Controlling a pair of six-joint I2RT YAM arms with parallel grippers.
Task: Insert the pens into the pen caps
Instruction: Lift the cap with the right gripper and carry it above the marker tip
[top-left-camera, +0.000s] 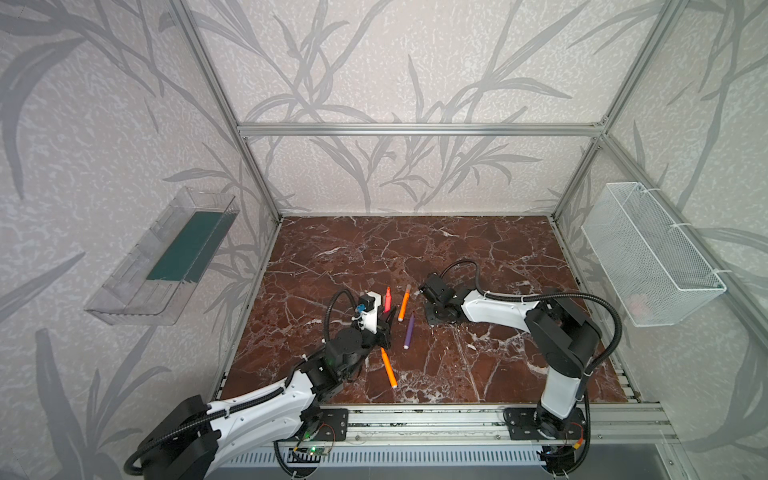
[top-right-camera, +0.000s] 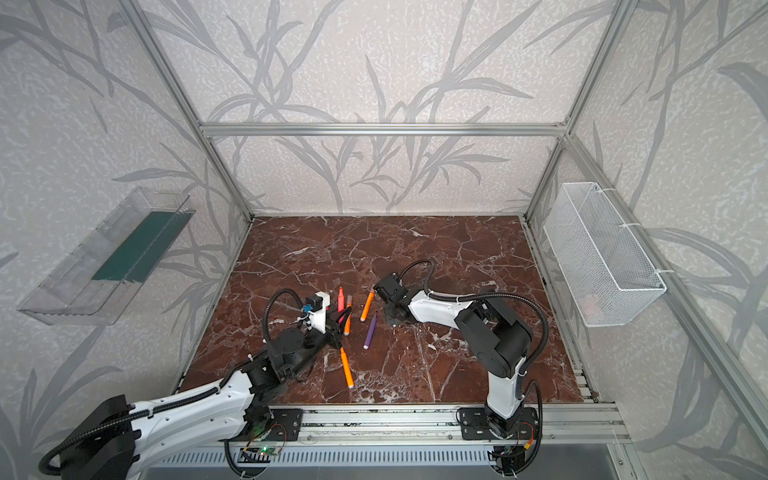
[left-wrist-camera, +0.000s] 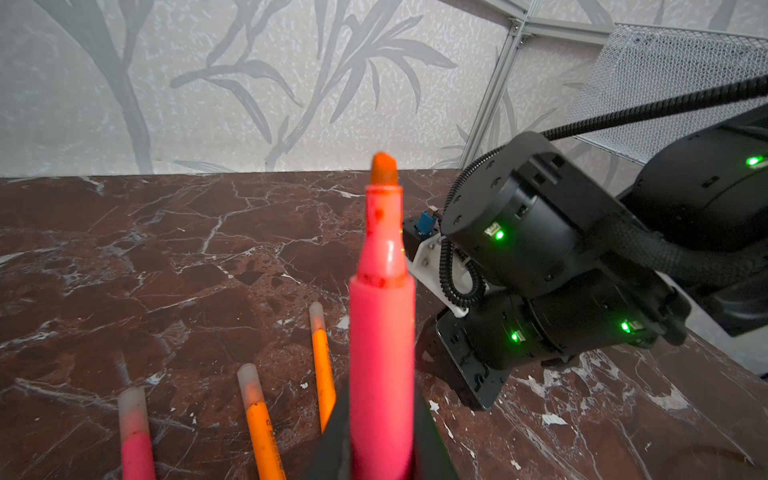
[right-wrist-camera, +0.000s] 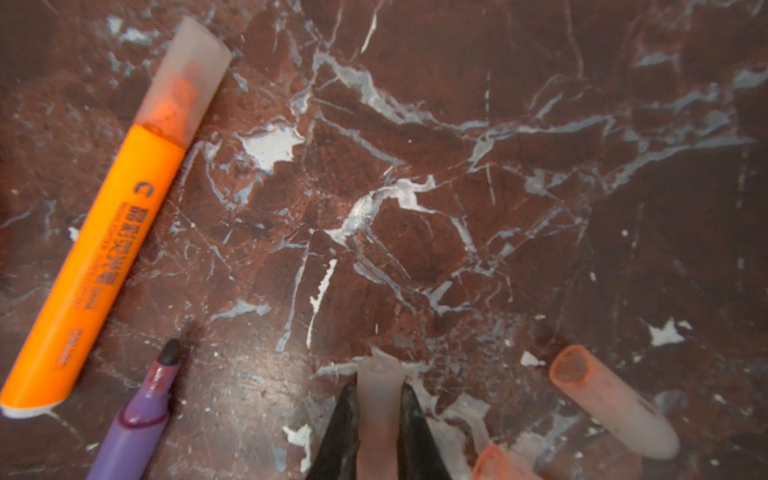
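Both arms reach over the desk, a red-brown marble slab with white veins. We find the left pincer pressed together on the barrel of the uncapped pink pen, whose orange-stained tip points away from the wrist toward the back wall. In both top views this pen stands tilted, left of centre. The left wrist view shows three pens lying on the desk with caps on: a capped pink pen, a near orange pen and a far orange pen, close together and roughly parallel. Beyond the held pen we see the right arm, bent low over the desk.

The right pincer pinches a pen cap, pale and translucent, between its black fingers. The cap's closed end projects past the fingertips toward the desk; we cannot tell whether it touches. A second cap lies on its side just beside the pincer, its orange-rimmed mouth in view. A third cap is cut by the frame edge. In the same view the purple pen lies uncapped, its dark tip bare, next to a printed orange pen that wears its cap. In a top view a front orange pen lies alone, nearer the front rail.
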